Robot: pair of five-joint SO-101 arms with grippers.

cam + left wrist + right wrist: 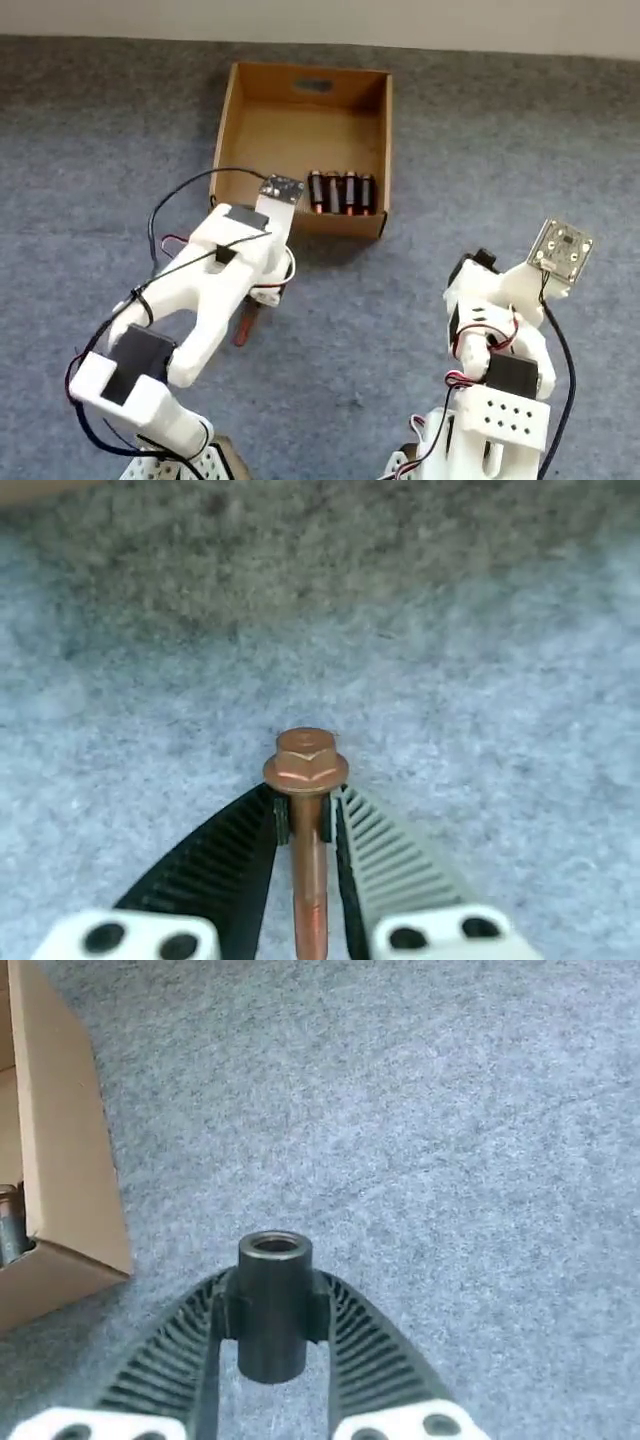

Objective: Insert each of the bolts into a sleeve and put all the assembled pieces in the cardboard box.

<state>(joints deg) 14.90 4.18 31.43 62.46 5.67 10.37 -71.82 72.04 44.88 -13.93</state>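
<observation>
My left gripper [307, 815] is shut on a copper bolt [306, 780], clamped just under its hex head, with the shank running back between the fingers. In the high view the bolt [245, 325] pokes out from under the left arm, just in front of the cardboard box [305, 110]. My right gripper [272, 1310] is shut on a black sleeve [272, 1300], whose open bore faces away over the carpet. Several assembled pieces [340, 192] lie side by side inside the box against its near wall.
Grey carpet covers the whole work surface. A box corner [70, 1190] stands close beside the right gripper. The right arm [500, 310] sits at the lower right, apart from the left arm [200, 300]. Open carpet lies between the two arms.
</observation>
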